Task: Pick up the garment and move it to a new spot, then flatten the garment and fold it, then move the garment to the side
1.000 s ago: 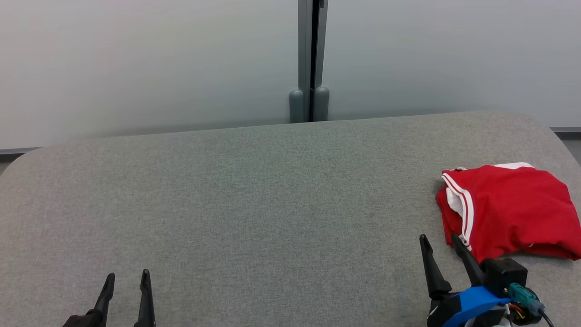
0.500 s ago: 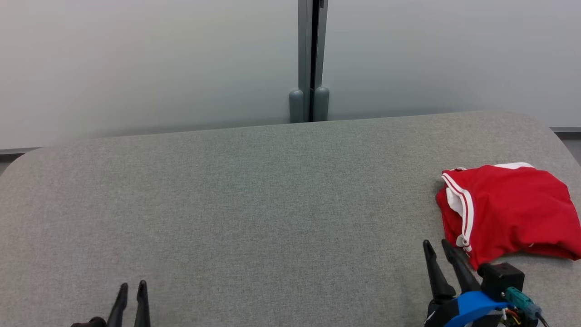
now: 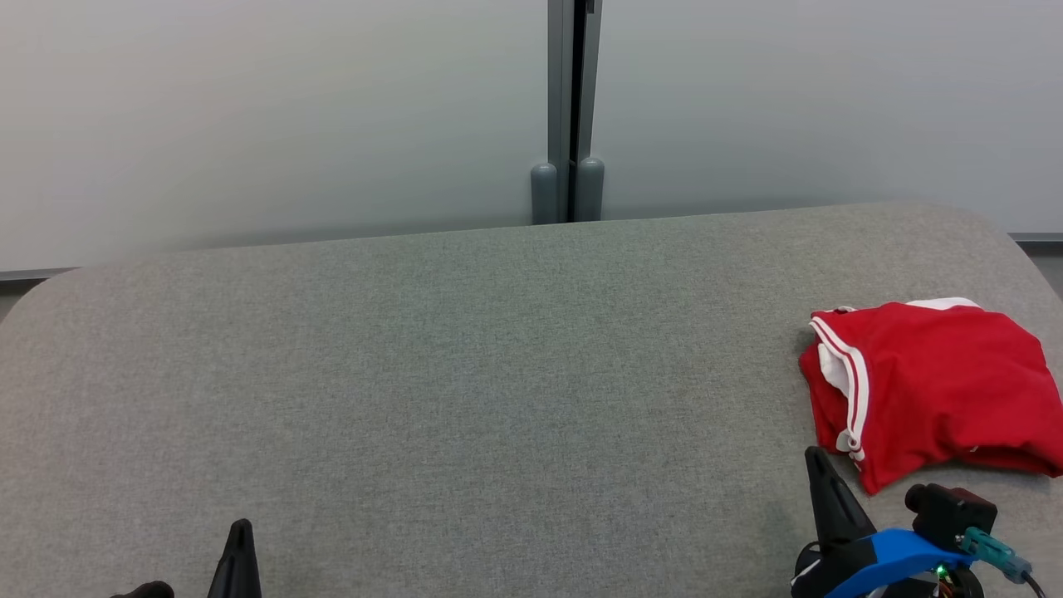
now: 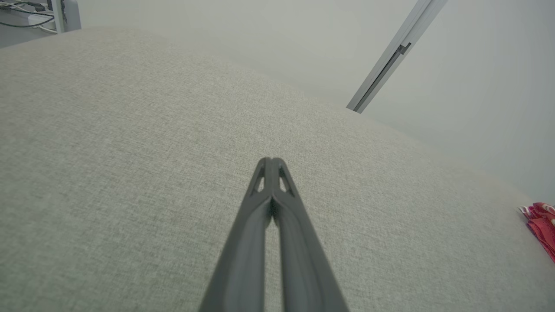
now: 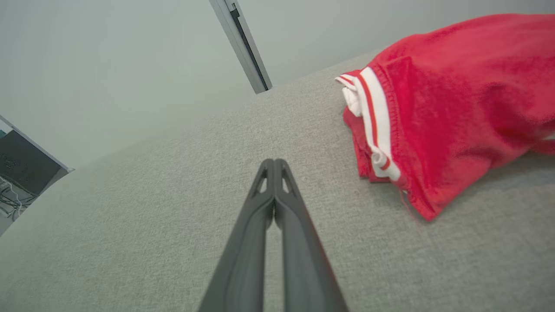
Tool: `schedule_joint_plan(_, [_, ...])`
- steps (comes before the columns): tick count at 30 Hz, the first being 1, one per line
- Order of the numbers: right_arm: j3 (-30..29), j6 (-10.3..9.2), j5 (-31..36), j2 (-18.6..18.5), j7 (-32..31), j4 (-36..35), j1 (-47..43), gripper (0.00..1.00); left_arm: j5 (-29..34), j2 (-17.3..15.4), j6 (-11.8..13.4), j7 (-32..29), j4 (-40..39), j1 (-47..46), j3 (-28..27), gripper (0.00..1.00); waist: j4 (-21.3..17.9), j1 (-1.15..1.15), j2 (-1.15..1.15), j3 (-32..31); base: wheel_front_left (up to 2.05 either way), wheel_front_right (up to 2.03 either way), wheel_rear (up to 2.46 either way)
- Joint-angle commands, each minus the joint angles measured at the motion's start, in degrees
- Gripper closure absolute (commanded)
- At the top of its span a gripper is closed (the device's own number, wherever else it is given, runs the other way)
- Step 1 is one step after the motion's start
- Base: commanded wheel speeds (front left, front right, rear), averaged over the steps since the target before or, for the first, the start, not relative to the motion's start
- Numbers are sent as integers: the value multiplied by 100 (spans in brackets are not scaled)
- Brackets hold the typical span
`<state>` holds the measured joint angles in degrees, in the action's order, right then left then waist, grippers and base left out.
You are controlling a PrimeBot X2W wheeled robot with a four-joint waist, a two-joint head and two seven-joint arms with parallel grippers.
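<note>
The garment (image 3: 938, 382) is red with white trim and lies folded in a bundle at the right edge of the grey felt table (image 3: 465, 374). It shows close up in the right wrist view (image 5: 451, 104) and as a red sliver in the left wrist view (image 4: 542, 225). My right gripper (image 3: 818, 465) is shut and empty, its tip just off the garment's near left corner, apart from the cloth. The right wrist view has its fingertips (image 5: 274, 164) pressed together. Near the front left of the table my left gripper (image 3: 241, 531) is shut on nothing, its fingertips (image 4: 270, 162) touching.
Behind the table stands a pale wall with a grey vertical post (image 3: 569, 108). The table's corners are rounded and the garment reaches its right edge. Cables and equipment (image 5: 17, 173) sit beyond the table's left end.
Both grippers have closed from open to shut with nothing in them. Both have drawn back toward the near edge of the table. The garment has not moved.
</note>
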<state>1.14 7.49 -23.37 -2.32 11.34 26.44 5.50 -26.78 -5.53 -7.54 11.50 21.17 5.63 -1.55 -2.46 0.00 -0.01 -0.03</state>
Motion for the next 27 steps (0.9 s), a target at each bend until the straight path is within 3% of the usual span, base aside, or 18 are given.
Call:
schedule_joint_plan(1, [-53, 0, -316, -24, -66, -163, 72, 100, -292, -29, 1, -72, -130, -189, -69, 100, 7, 0, 0, 1, 0, 0, 0])
schedule_joint_plan(27, [-281, 0, -2470, -40, -623, -536, 75, 100, -2338, 67, 3, -634, -334, -534, -211, 100, 61, 0, 0, 5, 0, 0, 0])
